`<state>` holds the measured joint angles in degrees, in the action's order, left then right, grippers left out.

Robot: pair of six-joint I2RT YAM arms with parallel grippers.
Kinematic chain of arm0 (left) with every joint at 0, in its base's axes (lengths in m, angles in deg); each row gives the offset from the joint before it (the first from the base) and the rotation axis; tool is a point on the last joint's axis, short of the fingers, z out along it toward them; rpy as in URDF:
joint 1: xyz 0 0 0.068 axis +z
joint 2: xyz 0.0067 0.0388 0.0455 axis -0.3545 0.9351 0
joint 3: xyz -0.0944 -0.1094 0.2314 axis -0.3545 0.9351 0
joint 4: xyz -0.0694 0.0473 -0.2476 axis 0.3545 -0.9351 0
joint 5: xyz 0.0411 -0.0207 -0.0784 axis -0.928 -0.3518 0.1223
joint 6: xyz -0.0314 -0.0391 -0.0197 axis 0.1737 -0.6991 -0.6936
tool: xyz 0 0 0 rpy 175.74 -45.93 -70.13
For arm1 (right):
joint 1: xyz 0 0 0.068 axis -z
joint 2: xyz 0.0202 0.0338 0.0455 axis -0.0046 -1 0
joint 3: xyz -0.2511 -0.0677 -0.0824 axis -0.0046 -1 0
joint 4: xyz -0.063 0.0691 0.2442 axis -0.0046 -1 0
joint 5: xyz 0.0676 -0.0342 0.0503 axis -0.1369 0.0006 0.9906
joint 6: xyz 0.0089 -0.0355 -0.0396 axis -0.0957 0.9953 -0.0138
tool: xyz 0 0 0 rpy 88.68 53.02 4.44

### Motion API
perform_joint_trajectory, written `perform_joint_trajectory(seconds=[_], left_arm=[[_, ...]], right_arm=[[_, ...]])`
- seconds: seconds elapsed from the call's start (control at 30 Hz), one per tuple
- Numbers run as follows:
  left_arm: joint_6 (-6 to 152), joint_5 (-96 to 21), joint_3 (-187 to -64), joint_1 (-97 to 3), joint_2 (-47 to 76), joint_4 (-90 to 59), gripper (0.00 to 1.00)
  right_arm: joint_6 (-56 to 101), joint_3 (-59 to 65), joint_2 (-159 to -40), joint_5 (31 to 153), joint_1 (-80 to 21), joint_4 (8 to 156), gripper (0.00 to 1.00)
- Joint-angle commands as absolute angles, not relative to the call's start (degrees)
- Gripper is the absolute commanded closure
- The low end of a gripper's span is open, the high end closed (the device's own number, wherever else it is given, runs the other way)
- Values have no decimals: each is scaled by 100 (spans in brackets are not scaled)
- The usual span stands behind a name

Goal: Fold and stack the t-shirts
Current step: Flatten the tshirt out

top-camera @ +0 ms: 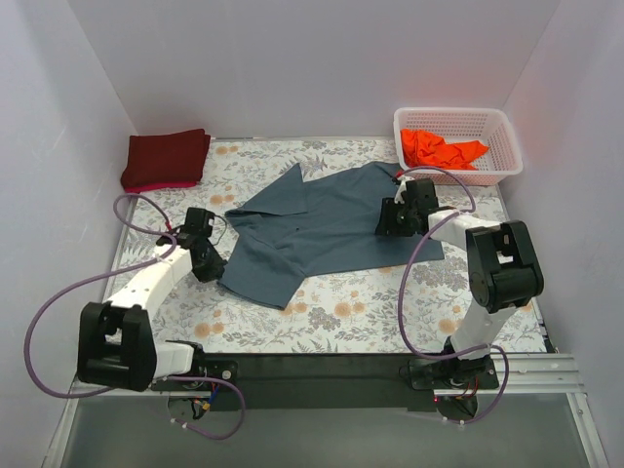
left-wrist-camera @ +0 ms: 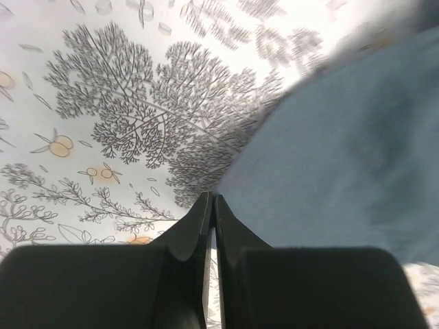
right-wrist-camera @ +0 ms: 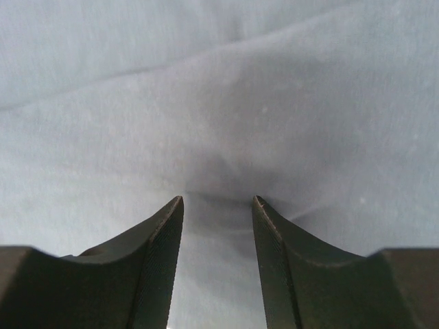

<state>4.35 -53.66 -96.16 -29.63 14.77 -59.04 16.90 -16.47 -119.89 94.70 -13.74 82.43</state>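
Note:
The slate blue-grey t-shirt (top-camera: 322,229) lies spread and crumpled on the flowered cloth in the middle. My left gripper (top-camera: 216,258) is low at its left hem. In the left wrist view its jaws (left-wrist-camera: 211,197) are pinched shut right on the edge of the blue fabric (left-wrist-camera: 343,151). My right gripper (top-camera: 387,221) rests on the shirt's right part. It stands open (right-wrist-camera: 217,200), tips pressed into the cloth (right-wrist-camera: 219,103), which dimples between them. A dark maroon t-shirt (top-camera: 166,158) lies folded at the back left. The orange t-shirt (top-camera: 439,149) is bunched in the basket.
The white lattice basket (top-camera: 458,115) stands at the back right corner. White walls close in the table on three sides. Purple cables loop beside both arms. The flowered tablecloth (top-camera: 390,312) shows in front of the shirt.

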Motion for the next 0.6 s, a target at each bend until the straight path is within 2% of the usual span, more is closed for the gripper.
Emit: perform_joint_trajectory(seconds=[0.0, 0.13, 0.2, 0.27, 0.57], left_arm=[[348, -5858, -10177, -2912, 706, -6185, 100], [435, -6332, -10458, -2701, 310, -6204, 100], [462, -6438, -10485, -2630, 161, -6160, 100], [515, -6491, -10441, -2542, 73, -6072, 100], [726, -6861, -9704, -2358, -824, -5405, 100]], right_arm=[[1658, -1943, -11488, 9334, -1336, 7528, 48], [1640, -2040, -10863, 8843, -1336, 7142, 45], [1588, -2127, -10520, 8231, -1318, 6957, 35], [1500, -2233, -10231, 7867, -1257, 6737, 30], [1105, -3024, -9587, 7444, -694, 6376, 34]])
